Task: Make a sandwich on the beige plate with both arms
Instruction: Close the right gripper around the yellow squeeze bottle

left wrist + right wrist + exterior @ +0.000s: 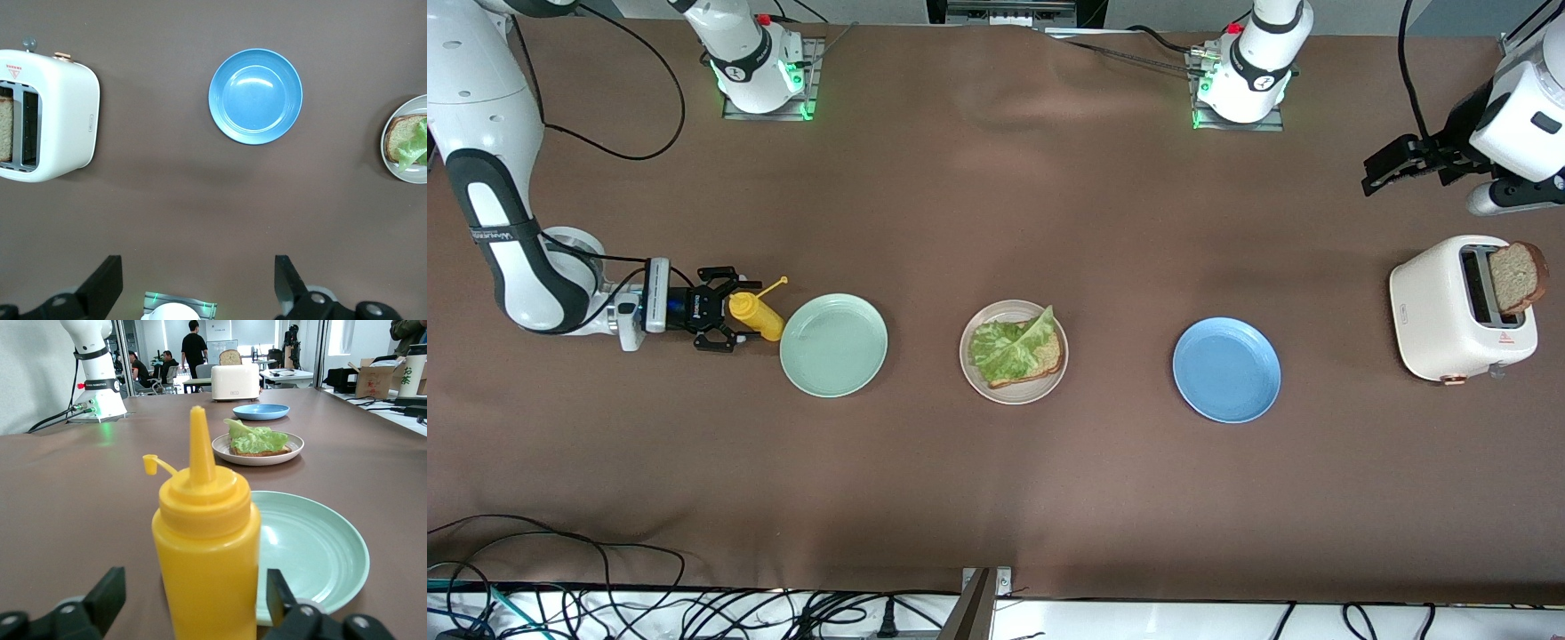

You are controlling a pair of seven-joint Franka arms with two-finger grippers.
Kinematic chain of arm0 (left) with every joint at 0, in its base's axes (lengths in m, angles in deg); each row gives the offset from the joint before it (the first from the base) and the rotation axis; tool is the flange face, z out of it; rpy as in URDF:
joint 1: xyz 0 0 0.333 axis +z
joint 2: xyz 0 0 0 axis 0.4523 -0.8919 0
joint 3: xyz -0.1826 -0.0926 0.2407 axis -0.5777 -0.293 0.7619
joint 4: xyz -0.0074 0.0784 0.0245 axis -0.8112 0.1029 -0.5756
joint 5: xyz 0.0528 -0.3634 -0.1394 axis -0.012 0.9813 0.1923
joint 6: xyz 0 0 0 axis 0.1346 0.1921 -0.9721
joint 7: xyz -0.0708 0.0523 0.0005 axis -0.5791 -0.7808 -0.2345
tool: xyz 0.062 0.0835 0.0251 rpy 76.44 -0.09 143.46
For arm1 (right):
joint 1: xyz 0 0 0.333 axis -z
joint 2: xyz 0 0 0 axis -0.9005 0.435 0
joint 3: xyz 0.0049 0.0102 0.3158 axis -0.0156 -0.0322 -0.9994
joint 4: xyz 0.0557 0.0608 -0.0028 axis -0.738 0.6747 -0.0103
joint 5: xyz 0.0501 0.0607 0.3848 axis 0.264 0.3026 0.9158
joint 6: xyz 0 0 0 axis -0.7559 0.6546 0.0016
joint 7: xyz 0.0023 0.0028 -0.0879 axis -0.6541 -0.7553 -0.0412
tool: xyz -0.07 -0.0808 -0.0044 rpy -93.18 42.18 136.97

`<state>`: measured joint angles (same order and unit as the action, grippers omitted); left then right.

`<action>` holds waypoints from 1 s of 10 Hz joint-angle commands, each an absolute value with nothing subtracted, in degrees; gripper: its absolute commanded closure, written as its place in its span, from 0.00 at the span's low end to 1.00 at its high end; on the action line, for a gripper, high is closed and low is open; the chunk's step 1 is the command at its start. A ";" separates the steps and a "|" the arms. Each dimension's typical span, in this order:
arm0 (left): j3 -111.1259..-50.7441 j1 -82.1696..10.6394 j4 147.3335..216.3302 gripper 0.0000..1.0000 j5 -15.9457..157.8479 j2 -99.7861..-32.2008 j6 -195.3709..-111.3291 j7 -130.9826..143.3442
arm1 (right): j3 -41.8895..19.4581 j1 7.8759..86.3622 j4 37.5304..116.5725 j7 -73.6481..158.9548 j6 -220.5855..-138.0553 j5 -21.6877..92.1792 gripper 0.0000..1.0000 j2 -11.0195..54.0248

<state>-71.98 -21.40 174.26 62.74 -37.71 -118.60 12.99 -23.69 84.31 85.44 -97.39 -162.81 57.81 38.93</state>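
On the beige plate [1014,397] at mid-table lies one slice of brown bread [1043,364] with a green lettuce leaf [1007,347] on top. A second slice [1516,277] sticks up from the white toaster [1440,311] at the left arm's end. My right gripper [729,309] is low and level, open, with a finger on either side of an upright yellow mustard bottle [207,547] and a gap on each side. My left gripper [1369,176] hangs open and empty over the table beside the toaster; in the left wrist view its fingers [107,283] are spread wide.
An empty mint-green plate [833,345] sits right beside the mustard bottle [754,316], between it and the beige plate. An empty blue plate [1226,370] lies between the beige plate and the toaster. Cables run along the table edge nearest the front camera.
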 commanded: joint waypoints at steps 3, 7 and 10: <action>-72.01 -21.35 174.32 0.00 63.10 -37.38 -118.80 12.47 | -24.22 85.05 86.05 -97.52 -164.07 59.66 0.97 38.38; -72.01 -21.35 174.23 0.00 63.10 -37.38 -118.80 12.47 | -24.22 85.05 85.26 -81.48 -163.45 56.52 1.00 33.74; -72.01 -21.35 174.23 0.00 63.54 -37.47 -118.89 12.47 | -25.36 83.74 81.14 -63.81 -163.80 43.70 1.00 26.97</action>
